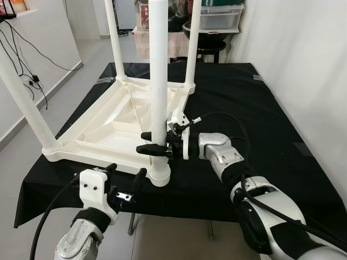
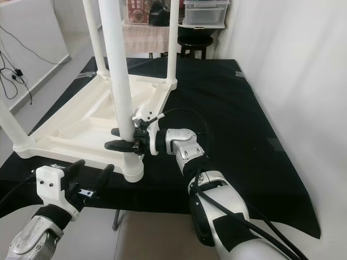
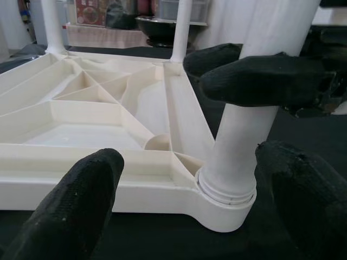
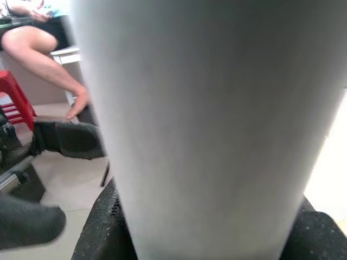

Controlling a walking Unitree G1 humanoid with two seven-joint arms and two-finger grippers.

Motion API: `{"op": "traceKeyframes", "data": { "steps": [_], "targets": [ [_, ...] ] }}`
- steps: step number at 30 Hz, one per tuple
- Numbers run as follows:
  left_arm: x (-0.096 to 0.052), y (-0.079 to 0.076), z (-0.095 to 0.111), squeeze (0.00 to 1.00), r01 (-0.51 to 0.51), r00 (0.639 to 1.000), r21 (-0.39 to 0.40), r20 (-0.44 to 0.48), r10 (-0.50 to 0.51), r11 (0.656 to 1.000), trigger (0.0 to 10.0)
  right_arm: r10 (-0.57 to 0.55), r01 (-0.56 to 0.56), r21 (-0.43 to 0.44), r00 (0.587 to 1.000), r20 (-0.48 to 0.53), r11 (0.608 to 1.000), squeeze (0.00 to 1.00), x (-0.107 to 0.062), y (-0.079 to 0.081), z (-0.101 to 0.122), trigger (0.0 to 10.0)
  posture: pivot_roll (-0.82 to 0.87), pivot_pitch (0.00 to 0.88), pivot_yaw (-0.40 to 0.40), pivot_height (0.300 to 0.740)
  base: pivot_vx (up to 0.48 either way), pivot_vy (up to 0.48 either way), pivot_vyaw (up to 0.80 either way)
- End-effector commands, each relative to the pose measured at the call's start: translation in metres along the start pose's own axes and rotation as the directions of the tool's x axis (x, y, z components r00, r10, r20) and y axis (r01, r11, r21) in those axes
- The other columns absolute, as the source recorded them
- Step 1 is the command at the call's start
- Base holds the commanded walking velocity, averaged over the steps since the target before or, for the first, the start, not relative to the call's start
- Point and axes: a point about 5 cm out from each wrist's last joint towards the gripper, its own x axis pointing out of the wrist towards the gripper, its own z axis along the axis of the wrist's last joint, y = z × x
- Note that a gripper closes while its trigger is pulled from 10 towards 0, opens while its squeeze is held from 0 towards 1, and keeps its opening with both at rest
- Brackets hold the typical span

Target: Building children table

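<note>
Open black surface (image 1: 260,108) lay right of the upturned tabletop (image 1: 108,132); its near corner leg (image 1: 158,81), clasped by the right gripper (image 1: 149,142), blocked the left gripper (image 1: 126,179) just before it.

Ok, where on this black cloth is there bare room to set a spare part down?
The widest bare patch of black cloth lies between the upturned white plastic table top and the wall, beyond the right hand gripping the near white leg. The near edge is crowded: leg socket, right hand, and open left hand.
</note>
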Motion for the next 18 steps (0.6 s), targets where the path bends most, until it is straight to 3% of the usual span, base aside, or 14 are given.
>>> {"op": "traceKeyframes", "data": {
  "steps": [1, 2, 3, 4, 5, 6, 7, 9, 10, 11, 15, 16, 17, 18],
  "targets": [
    [-0.002, 0.000, -0.001, 0.00, -0.007, 1.000, -0.008, -0.013, 0.007, 1.000, 10.0, -0.073, 0.073, -0.002, 0.997, -0.014, 0.997, 0.00, -0.006, -0.001, -0.003, 0.0, 0.05, 0.057, -0.029, 0.740, 0.000, 0.000, 0.00],
    [-0.002, 0.000, -0.001, 0.00, -0.007, 1.000, -0.007, -0.013, 0.007, 1.000, 10.0, -0.206, 0.206, 0.002, 0.978, -0.044, 0.978, 0.00, -0.004, 0.000, -0.009, 0.0, 0.05, 0.060, -0.038, 0.740, 0.000, 0.000, 0.00],
    [-0.002, 0.000, -0.001, 0.00, -0.007, 1.000, -0.007, -0.013, 0.007, 1.000, 10.0, -0.206, 0.206, 0.002, 0.978, -0.044, 0.978, 0.00, -0.004, 0.000, -0.009, 0.0, 0.05, 0.060, -0.038, 0.740, 0.000, 0.000, 0.00],
    [-0.003, 0.001, 0.000, 0.00, -0.008, 1.000, -0.007, -0.012, 0.008, 1.000, 10.0, -0.542, 0.549, 0.044, 0.834, -0.103, 0.835, 0.00, -0.002, 0.007, -0.028, 0.0, 0.03, 0.060, -0.028, 0.740, 0.000, 0.000, 0.00],
    [-0.003, 0.001, 0.000, 0.00, -0.008, 1.000, -0.007, -0.012, 0.008, 1.000, 10.0, -0.542, 0.549, 0.044, 0.834, -0.103, 0.835, 0.00, -0.002, 0.007, -0.028, 0.0, 0.03, 0.060, -0.028, 0.740, 0.000, 0.000, 0.00],
    [-0.003, 0.002, 0.001, 0.00, -0.007, 1.000, -0.007, -0.012, 0.007, 1.000, 10.0, -0.646, 0.661, 0.081, 0.748, -0.156, 0.746, 0.00, 0.003, 0.031, -0.046, 0.0, 0.03, 0.072, -0.009, 0.740, 0.000, 0.000, 0.00],
    [-0.003, 0.003, 0.000, 0.00, -0.005, 1.000, -0.005, -0.016, 0.005, 1.000, 10.0, -0.653, 0.669, 0.056, 0.737, -0.175, 0.741, 0.00, 0.011, 0.046, -0.054, 0.0, 0.02, 0.072, 0.004, 0.740, 0.000, 0.000, 0.00],
    [-0.002, 0.004, -0.001, 0.00, -0.003, 1.000, -0.006, -0.021, 0.003, 1.000, 10.0, -0.648, 0.663, 0.056, 0.743, -0.165, 0.746, 0.00, 0.016, 0.049, -0.054, 0.0, 0.01, 0.040, 0.012, 0.740, 0.000, 0.000, 0.00],
    [-0.002, 0.004, -0.001, 0.00, -0.003, 1.000, -0.006, -0.021, 0.003, 1.000, 10.0, -0.648, 0.663, 0.056, 0.743, -0.165, 0.746, 0.00, 0.016, 0.049, -0.054, 0.0, 0.01, 0.040, 0.012, 0.740, 0.000, 0.000, 0.00],
    [-0.001, 0.004, -0.002, 0.00, 0.002, 1.000, -0.011, -0.025, -0.002, 1.000, 10.0, -0.596, 0.604, 0.011, 0.790, -0.144, 0.797, 0.00, 0.024, 0.046, -0.052, 0.0, 0.02, 0.047, 0.006, 0.740, 0.000, 0.000, 0.00],
    [0.000, 0.004, -0.004, 0.00, 0.011, 1.000, -0.015, -0.028, -0.011, 1.000, 10.0, -0.580, 0.584, -0.019, 0.802, -0.140, 0.812, 0.00, 0.029, 0.037, -0.052, 0.0, 0.02, 0.034, 0.002, 0.740, 0.000, 0.000, 0.00],
    [0.001, 0.003, -0.004, 0.00, 0.006, 1.000, -0.012, -0.027, -0.006, 1.000, 10.0, -0.586, 0.590, -0.026, 0.795, -0.160, 0.807, 0.00, 0.031, 0.035, -0.052, 10.0, 0.03, 0.023, -0.004, 0.740, 0.000, 0.000, 0.00],
    [0.001, 0.003, -0.005, 0.00, -0.002, 1.000, -0.009, -0.025, 0.001, 1.000, 10.0, -0.587, 0.593, -0.011, 0.794, -0.158, 0.805, 0.80, 0.032, 0.034, -0.050, 10.0, 0.04, 0.015, -0.007, 0.740, 0.000, 0.000, 0.00],
    [0.001, 0.003, -0.005, 0.00, -0.007, 1.000, -0.007, -0.024, 0.007, 1.000, 10.0, -0.582, 0.588, -0.002, 0.800, -0.148, 0.809, 0.80, 0.033, 0.033, -0.047, 10.0, 0.04, 0.015, -0.008, 0.740, 0.000, 0.000, 0.00]
  ]
}}
